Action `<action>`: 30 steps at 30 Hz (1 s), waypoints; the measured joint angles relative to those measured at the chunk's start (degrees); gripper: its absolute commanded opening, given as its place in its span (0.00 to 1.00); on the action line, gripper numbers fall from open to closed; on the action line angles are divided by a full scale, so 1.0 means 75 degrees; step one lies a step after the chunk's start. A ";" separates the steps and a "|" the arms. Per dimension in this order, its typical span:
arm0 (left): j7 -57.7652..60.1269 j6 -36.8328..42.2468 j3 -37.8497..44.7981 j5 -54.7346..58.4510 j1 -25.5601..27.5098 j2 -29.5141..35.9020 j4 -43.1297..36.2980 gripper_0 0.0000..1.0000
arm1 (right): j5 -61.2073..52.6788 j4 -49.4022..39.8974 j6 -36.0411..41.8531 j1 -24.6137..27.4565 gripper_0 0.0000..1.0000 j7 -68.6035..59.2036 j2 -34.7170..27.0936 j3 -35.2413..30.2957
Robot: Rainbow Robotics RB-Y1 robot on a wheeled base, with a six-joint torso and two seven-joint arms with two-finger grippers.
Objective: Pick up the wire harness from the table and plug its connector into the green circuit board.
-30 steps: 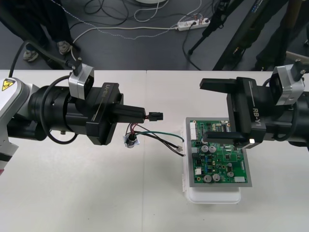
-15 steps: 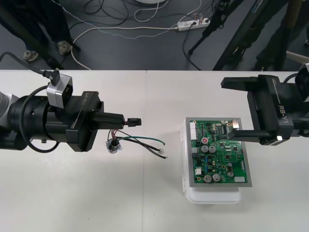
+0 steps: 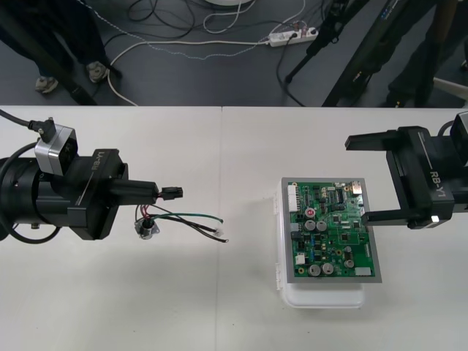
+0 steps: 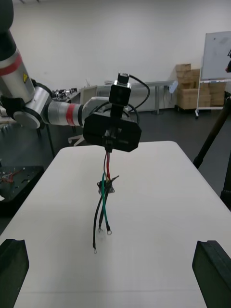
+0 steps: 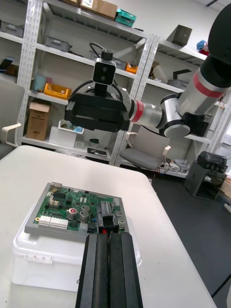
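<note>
The desk [image 3: 219, 307] carries the job, and I judge it about half done: the pick-up is made, the plugging-in is not.

My left arm comes in from the left side, and its hand [image 3: 150, 193] is clamped tight on the plug end of the harness, held above the desk and pointing toward the board. In the left wrist view the two fingers [image 5: 96, 269] press together with the black connector body at their tips. My right hand [image 3: 356, 178] hangs over the right side of the board, fingers spread wide with nothing between them. In the right wrist view they sit at the two bottom corners.

The green circuit board [image 3: 329, 234] lies flat on its white base [image 3: 322, 296], right of centre, with no wire touching it.

The wire harness [image 3: 186, 216] dangles from the left hand, well apart from the board. Its black and green wires sweep out toward the board, their loose ends low over the desk. Whether they touch it I cannot tell. The round metal socket [image 3: 145, 229] hangs just below the hand. The small black plug [image 3: 173, 193] juts from the fingertips.

What is left, as I read it: carry the plug across the gap, line it up with a header on the board and press it home.
</note>
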 measured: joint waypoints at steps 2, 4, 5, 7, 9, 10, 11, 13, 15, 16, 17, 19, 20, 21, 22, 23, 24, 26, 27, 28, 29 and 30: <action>-0.0014 -0.0104 0.0070 0.0000 0.0041 0.0001 0.0090 0.00 | 0.0191 0.0009 -0.0076 0.0000 1.00 0.0000 -0.0041 -0.0006; -0.0051 -0.0220 0.0109 0.0000 0.0054 0.0001 0.0273 0.00 | 0.0379 0.0023 -0.0144 0.0000 1.00 0.0000 -0.0109 -0.0019; -0.0065 -0.0280 0.0117 0.0000 0.0056 0.0001 0.0379 0.00 | 0.0483 0.0027 -0.0157 0.0000 1.00 0.0000 -0.0159 -0.0029; -0.0090 -0.0372 0.0120 0.0001 0.0057 0.0001 0.0601 0.00 | 0.0691 0.0032 -0.0182 0.0000 1.00 0.0000 -0.0305 -0.0041; -0.0213 -0.0432 0.0121 0.0001 0.0057 0.0001 0.0829 0.00 | 0.0992 0.0032 -0.0254 -0.0001 1.00 0.0000 -0.0494 -0.0042; -0.0330 -0.0453 0.0121 0.0001 0.0057 0.0002 0.0936 0.00 | 0.1146 0.0033 -0.0306 -0.0001 1.00 0.0000 -0.0586 -0.0042; -0.0494 -0.0472 0.0121 0.0001 0.0057 0.0002 0.1043 0.00 | 0.1300 0.0035 -0.0377 -0.0001 1.00 -0.0001 -0.0665 -0.0045; -0.0915 -0.0501 0.0121 -0.0007 0.0057 0.0002 0.1205 0.00 | 0.1569 0.0057 -0.0508 -0.0001 1.00 -0.0001 -0.0769 -0.0066; -0.1346 -0.0511 0.0121 -0.0057 0.0058 0.0001 0.1271 0.00 | 0.1716 0.0120 -0.0650 -0.0001 1.00 -0.0001 -0.0808 -0.0103; -0.1522 -0.0511 0.0121 -0.0106 0.0058 0.0001 0.1280 0.00 | 0.1790 0.0176 -0.0729 -0.0002 1.00 -0.0001 -0.0810 -0.0123; -0.1658 -0.0512 0.0121 -0.0178 0.0058 0.0000 0.1287 0.00 | 0.1875 0.0233 -0.0819 -0.0002 1.00 -0.0002 -0.0810 -0.0146; -0.1741 -0.0512 0.0121 -0.0335 0.0058 -0.0012 0.1288 0.00 | 0.2069 0.0317 -0.1020 -0.0003 1.00 -0.0002 -0.0811 -0.0203; -0.1735 -0.0512 0.0120 -0.0398 0.0058 -0.0023 0.1289 0.00 | 0.2159 0.0344 -0.1094 -0.0003 1.00 -0.0002 -0.0813 -0.0233; -0.1736 -0.0513 0.0117 -0.0467 0.0058 -0.0042 0.1289 0.00 | 0.2267 0.0371 -0.1129 -0.0003 1.00 -0.0002 -0.0826 -0.0263; -0.1736 -0.0513 0.0115 -0.0515 0.0058 -0.0059 0.1290 0.00 | 0.2350 0.0385 -0.1130 -0.0003 1.00 -0.0003 -0.0848 -0.0284; -0.1736 -0.0514 0.0102 -0.0550 0.0058 -0.0086 0.1294 0.00 | 0.2436 0.0394 -0.1130 -0.0003 1.00 -0.0003 -0.0888 -0.0299; -0.1736 -0.0514 0.0077 -0.0566 0.0058 -0.0113 0.1311 0.00 | 0.2517 0.0399 -0.1130 -0.0003 1.00 -0.0003 -0.0939 -0.0303; -0.1736 -0.0514 -0.0001 -0.0572 0.0057 -0.0173 0.1401 0.00 | 0.2643 0.0401 -0.1131 -0.0002 1.00 -0.0003 -0.1055 -0.0304; -0.1736 -0.0514 -0.0054 -0.0573 0.0057 -0.0212 0.1482 0.00 | 0.2714 0.0402 -0.1131 -0.0001 1.00 -0.0004 -0.1116 -0.0304; -0.1736 -0.0514 -0.0115 -0.0575 0.0057 -0.0255 0.1570 0.00 | 0.2783 0.0402 -0.1131 0.0001 1.00 -0.0004 -0.1173 -0.0304; -0.1736 -0.0514 -0.0181 -0.0588 0.0054 -0.0304 0.1663 0.00 | 0.2879 0.0403 -0.1132 0.0006 1.00 -0.0004 -0.1224 -0.0304; -0.1736 -0.0514 -0.0245 -0.0624 0.0053 -0.0355 0.1751 0.00 | 0.2988 0.0403 -0.1132 0.0015 1.00 -0.0005 -0.1264 -0.0304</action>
